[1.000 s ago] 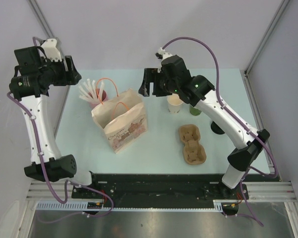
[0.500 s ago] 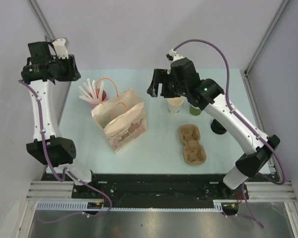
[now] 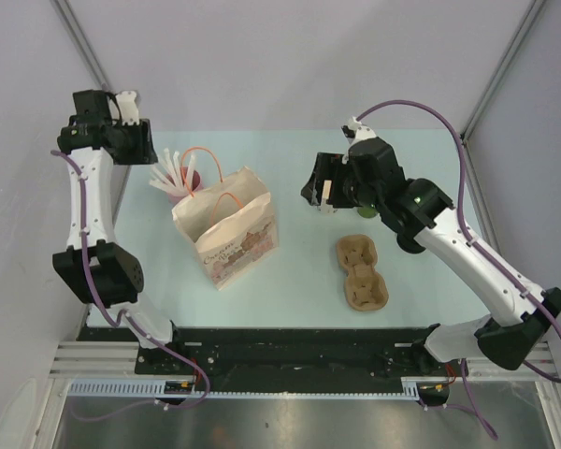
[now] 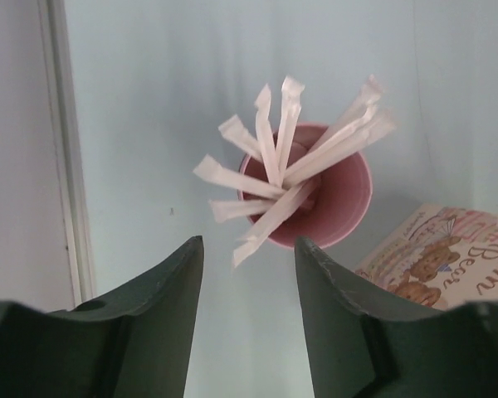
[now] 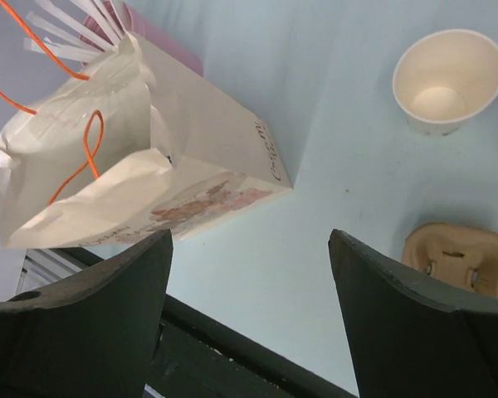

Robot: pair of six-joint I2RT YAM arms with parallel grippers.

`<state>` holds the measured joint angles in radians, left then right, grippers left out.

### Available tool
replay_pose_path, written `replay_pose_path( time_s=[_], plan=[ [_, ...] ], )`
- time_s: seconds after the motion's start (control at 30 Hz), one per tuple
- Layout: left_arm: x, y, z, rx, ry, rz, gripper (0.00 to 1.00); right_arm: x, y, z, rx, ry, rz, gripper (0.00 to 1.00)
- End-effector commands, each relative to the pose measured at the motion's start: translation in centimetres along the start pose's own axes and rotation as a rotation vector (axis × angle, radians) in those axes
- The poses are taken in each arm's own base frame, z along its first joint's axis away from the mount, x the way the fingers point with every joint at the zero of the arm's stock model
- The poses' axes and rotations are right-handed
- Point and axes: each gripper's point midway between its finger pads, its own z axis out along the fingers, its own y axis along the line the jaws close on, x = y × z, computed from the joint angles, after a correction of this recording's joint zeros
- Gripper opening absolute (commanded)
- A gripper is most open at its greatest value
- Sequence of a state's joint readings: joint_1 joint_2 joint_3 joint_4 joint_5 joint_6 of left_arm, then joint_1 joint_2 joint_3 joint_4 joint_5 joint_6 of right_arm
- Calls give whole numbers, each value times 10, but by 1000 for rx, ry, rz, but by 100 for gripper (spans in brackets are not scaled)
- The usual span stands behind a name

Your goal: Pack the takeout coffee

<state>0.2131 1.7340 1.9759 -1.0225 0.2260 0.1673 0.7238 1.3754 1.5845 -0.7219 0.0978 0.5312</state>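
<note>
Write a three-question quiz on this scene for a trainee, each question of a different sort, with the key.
1. True or false: the pulp tray holds two cups.
2. What colour are the handles of the paper bag? A black, B orange, C blue.
3. Fill in: the left pincer hangs open above a pink cup full of wrapped ____.

Key: 1 false, the tray is empty. 2 B. 3 straws.

Bright, even, diffuse light; shadows faint and soft; views sharp.
</note>
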Motion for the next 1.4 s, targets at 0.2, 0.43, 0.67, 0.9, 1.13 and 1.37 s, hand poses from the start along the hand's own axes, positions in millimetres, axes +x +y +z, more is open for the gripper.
replay_pose_path(
  time_s=[0.2, 0.43, 0.67, 0.9, 1.13, 1.37],
  plan=[
    [29, 8, 6, 48, 44, -84, 55, 5, -16, -16, 30, -40, 4, 81],
    [63, -1, 22, 96, 128, -105, 46, 5, -16, -14, 26, -43, 3, 81],
    [50, 2, 29, 94, 103, -89, 36, 4, -16, -14, 25, -42, 4, 81],
    [59, 1, 33, 108, 122, -76, 27, 2, -15, -13, 27, -45, 5, 81],
    [52, 4, 34, 98, 106, -60, 22, 1, -14, -11, 24, -34, -4, 81],
    [58, -7, 12, 124, 82, -28, 0, -4, -11, -12, 19, -41, -4, 81]
  ],
)
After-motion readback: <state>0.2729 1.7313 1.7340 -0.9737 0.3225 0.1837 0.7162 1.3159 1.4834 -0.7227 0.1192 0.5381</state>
